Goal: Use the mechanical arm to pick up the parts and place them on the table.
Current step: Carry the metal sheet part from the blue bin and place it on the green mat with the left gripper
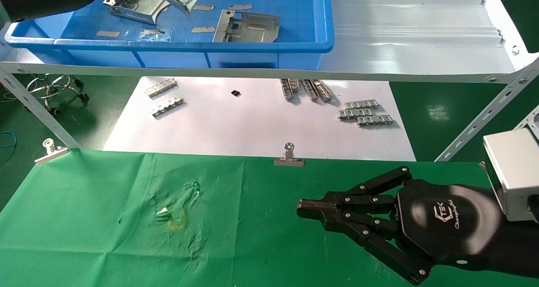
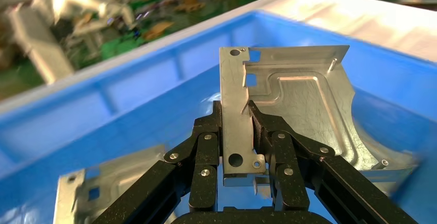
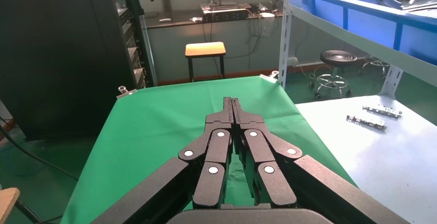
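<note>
Parts in the blue bin (image 1: 269,47) on the grey shelf (image 1: 421,34); one plate (image 2: 288,105) is clenched by the left gripper (image 2: 236,126).

Left gripper holds that embossed plate upright above the bin floor, fingers pinching its punched edge; another plate (image 1: 248,26) lies flat in the bin. Right gripper (image 1: 305,209), fingers pressed together and grasping nothing, hovers over the green table (image 1: 105,236); its palm reads "TEK" in white, with a smaller script line beneath that is unreadable.

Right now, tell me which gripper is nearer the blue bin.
Left. The left gripper is inside the blue bin, shut on a metal plate. The right gripper hovers over the green table, well clear of it.
</note>
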